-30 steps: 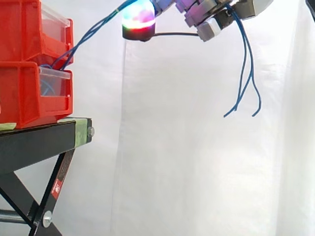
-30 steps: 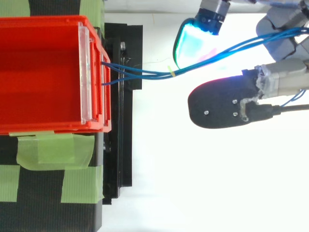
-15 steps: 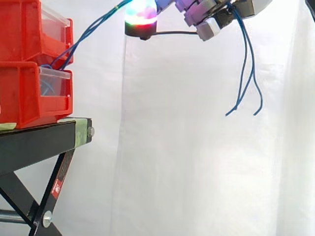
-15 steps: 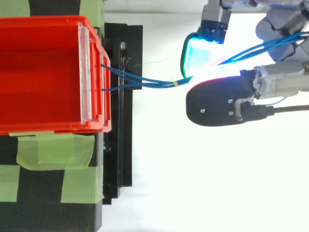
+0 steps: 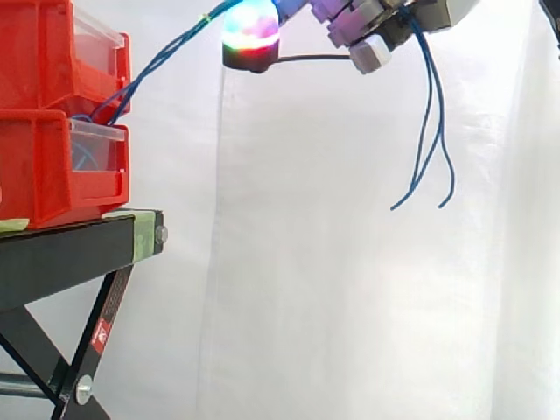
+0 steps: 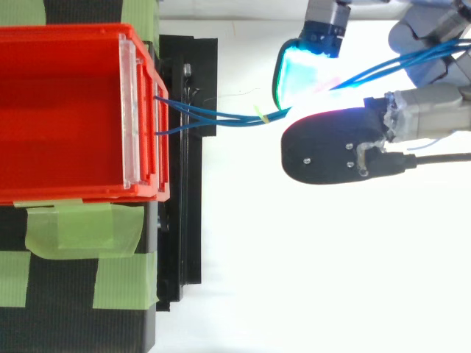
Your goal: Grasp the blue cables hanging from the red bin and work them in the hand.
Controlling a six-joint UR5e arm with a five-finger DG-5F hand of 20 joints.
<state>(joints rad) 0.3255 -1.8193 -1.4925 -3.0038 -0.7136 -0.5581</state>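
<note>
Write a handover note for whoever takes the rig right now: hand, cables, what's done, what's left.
Hand: shut on the cables, pinched between its pads, held high and out from the bins.
Cables: run from the lower bin on the stand up to the hand; the loose ends hang free on its far side.
Done: cables grasped.
Left: work them in the hand. The span to the bin looks fairly taut, so probably go easy on pulling further.
</note>
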